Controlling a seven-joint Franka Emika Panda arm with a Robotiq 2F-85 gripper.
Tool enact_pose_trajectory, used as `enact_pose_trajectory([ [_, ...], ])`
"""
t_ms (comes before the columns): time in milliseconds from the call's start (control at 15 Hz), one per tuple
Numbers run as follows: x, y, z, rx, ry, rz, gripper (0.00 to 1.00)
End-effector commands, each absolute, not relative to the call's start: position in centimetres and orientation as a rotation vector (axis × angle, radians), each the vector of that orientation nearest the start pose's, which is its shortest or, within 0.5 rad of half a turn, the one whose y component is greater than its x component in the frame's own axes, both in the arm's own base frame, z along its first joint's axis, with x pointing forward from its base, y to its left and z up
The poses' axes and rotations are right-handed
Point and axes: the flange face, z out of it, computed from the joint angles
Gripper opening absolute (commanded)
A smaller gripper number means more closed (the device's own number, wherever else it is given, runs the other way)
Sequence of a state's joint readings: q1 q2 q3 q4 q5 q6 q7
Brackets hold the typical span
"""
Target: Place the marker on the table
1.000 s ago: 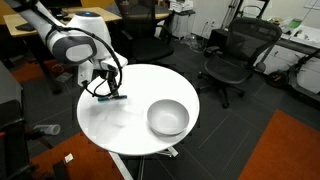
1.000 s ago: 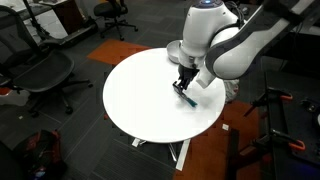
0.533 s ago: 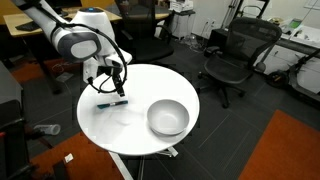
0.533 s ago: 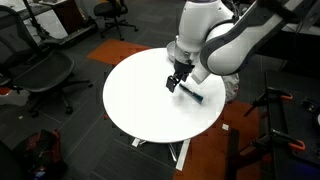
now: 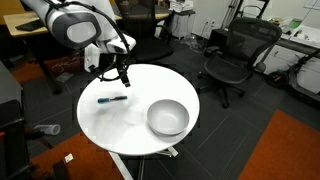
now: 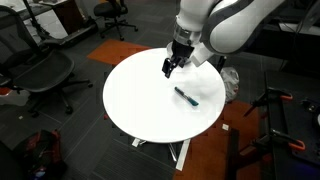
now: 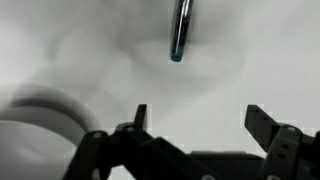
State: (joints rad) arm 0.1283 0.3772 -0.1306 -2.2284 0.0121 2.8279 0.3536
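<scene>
1. At the left of the white tabletop (image 5: 125, 130) in an exterior view, we see the marker (image 5: 112, 99) lying flat, with nothing gripping it.
2. Just above and behind it hangs the tool (image 5: 115, 72), clear of the marker and off the surface.
3. Further right stands the silver-grey bowl (image 5: 167, 118), well apart from the marker.
4. In the wrist view, we see the tool's fingers (image 7: 140, 118) spread wide with only bare tabletop between them, and the marker's teal end lies beyond them near the upper middle.
5. In both exterior views, the marker rests on the tabletop well inside its rim.
</scene>
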Motion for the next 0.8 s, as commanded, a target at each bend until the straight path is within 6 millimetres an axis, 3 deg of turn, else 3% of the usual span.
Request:
enact_pose_trajectory([
  [0,55.5,-0.4,25.9,-3.087,0.499,-0.345,1.00],
  [333,54.8,-0.6,28.4,-3.103,0.468,-0.361,1.00],
  [400,56.1,-0.4,27.1,-3.084,0.491,-0.377,1.00],
  [733,56.0,-0.4,26.8,-3.087,0.490,-0.370,1.00],
])
